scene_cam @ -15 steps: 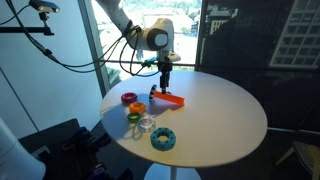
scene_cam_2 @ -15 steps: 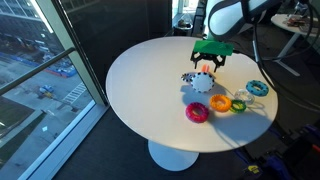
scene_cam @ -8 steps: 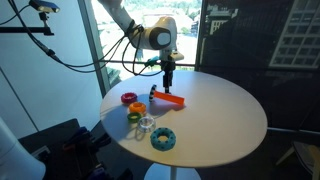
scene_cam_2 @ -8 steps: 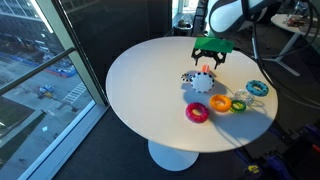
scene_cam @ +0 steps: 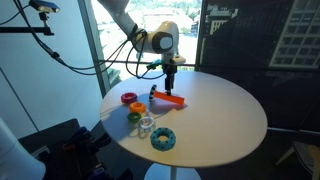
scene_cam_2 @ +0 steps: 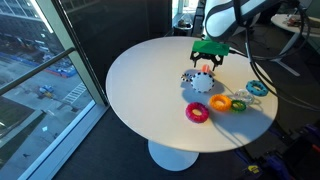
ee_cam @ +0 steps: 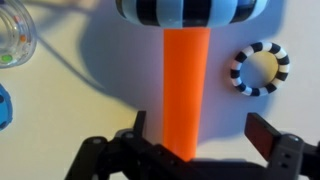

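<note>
My gripper (ee_cam: 200, 132) hangs open over a long orange bar (ee_cam: 186, 85) that slopes down to the round white table (scene_cam: 215, 110). In the wrist view the bar runs between the two fingers, nearer the left one, and touches neither. A round black-and-white striped piece (ee_cam: 190, 10) sits at the bar's far end. A small black-and-white striped ring (ee_cam: 262, 68) lies beside the bar. In both exterior views the gripper (scene_cam: 170, 78) (scene_cam_2: 207, 62) stands just above the orange bar (scene_cam: 168, 99) (scene_cam_2: 203, 84).
Several loose rings lie near the table edge: a red one (scene_cam: 128, 98), an orange one (scene_cam: 135, 108), a clear one (scene_cam: 146, 124) and a teal one (scene_cam: 163, 139). A pink ring (scene_cam_2: 197, 112) and a teal ring (scene_cam_2: 257, 88) show from the opposite side. Cables trail behind the arm.
The gripper has drifted slightly sideways above the orange bar. Its jaws stay open and the objects on the table have not moved.
</note>
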